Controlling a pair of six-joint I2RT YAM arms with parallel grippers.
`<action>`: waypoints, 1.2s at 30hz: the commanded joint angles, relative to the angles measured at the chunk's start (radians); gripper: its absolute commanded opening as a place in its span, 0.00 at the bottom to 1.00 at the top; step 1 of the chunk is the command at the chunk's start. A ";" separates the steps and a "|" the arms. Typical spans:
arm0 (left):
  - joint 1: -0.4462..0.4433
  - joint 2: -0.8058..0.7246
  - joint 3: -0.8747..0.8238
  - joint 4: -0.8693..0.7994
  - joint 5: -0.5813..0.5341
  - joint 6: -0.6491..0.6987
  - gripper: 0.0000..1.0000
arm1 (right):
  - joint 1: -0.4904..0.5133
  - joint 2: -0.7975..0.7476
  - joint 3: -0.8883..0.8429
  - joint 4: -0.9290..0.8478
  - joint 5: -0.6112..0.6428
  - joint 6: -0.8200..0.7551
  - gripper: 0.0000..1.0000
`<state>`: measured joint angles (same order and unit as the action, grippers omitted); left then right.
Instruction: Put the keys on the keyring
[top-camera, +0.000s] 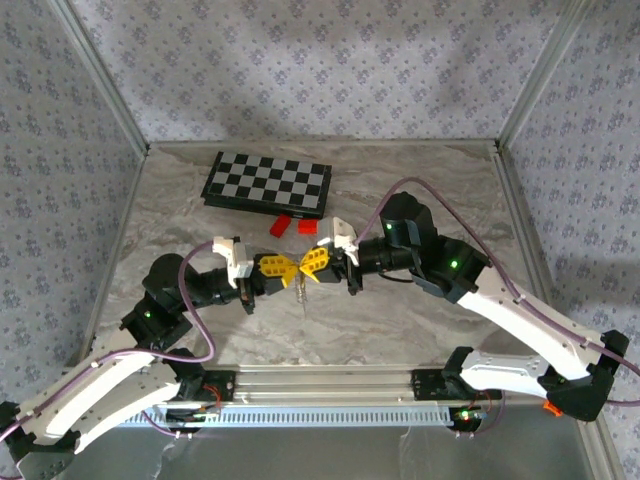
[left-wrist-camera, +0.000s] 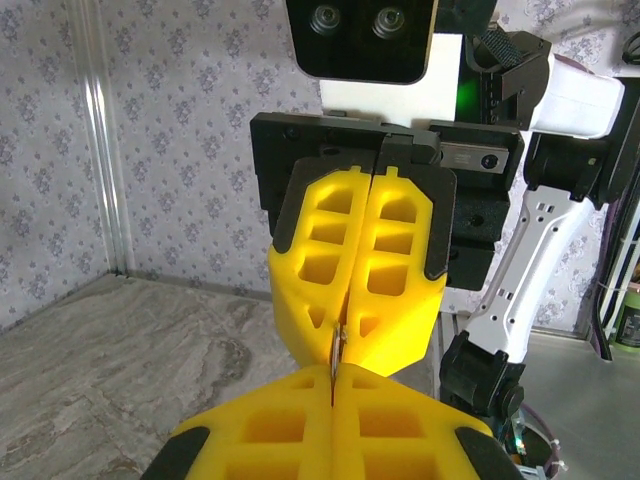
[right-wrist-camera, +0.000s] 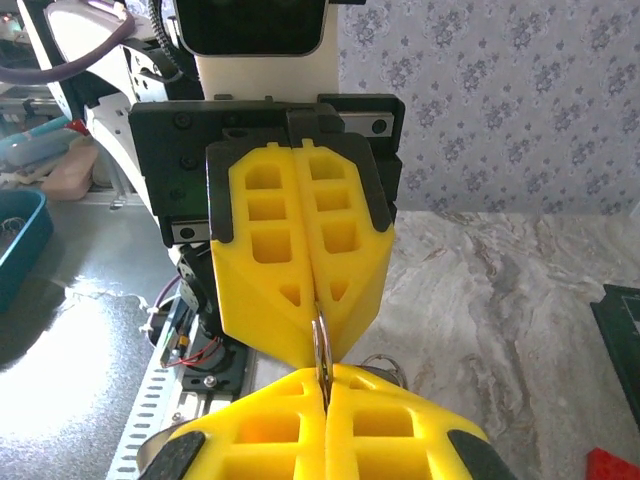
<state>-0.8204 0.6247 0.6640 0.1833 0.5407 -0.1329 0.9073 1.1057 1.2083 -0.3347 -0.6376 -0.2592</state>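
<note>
Both arms reach inward over the middle of the tabletop (top-camera: 420, 320), elbows out, wrists levelled. The left gripper (top-camera: 283, 267) and right gripper (top-camera: 308, 264) meet nose to nose high above the surface. Each pair of yellow, honeycomb-moulded fingers (right-wrist-camera: 265, 250) is pressed together. Both are clamped on the keyring (right-wrist-camera: 321, 345), a thin metallic loop whose edge runs into both seams (seen clearest from the right wrist). In the top view, a small pale dangling piece (top-camera: 302, 291) hangs below the meeting point, too small to tell key from chain.

The tabletop is grey veined marble, matte and flat. Behind the grippers lie a black-and-white chessboard (top-camera: 267, 185) and two red blocks (top-camera: 281, 226), well apart from the fingers. Floral-patterned walls close in left, right and rear, and a metal rail lines the near edge. Open marble lies on either side of the joined grippers.
</note>
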 joint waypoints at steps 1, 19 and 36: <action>-0.005 -0.005 0.018 0.008 0.017 0.010 0.00 | -0.007 -0.012 0.005 -0.013 0.004 -0.018 0.00; -0.005 0.043 0.194 -0.474 -0.118 0.258 0.25 | 0.019 0.135 0.254 -0.464 0.167 -0.182 0.00; -0.008 0.140 0.230 -0.443 -0.064 0.293 0.20 | 0.030 0.184 0.289 -0.500 0.128 -0.195 0.00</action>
<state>-0.8211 0.7670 0.8558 -0.2691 0.4557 0.1429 0.9283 1.2839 1.4631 -0.8238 -0.4854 -0.4362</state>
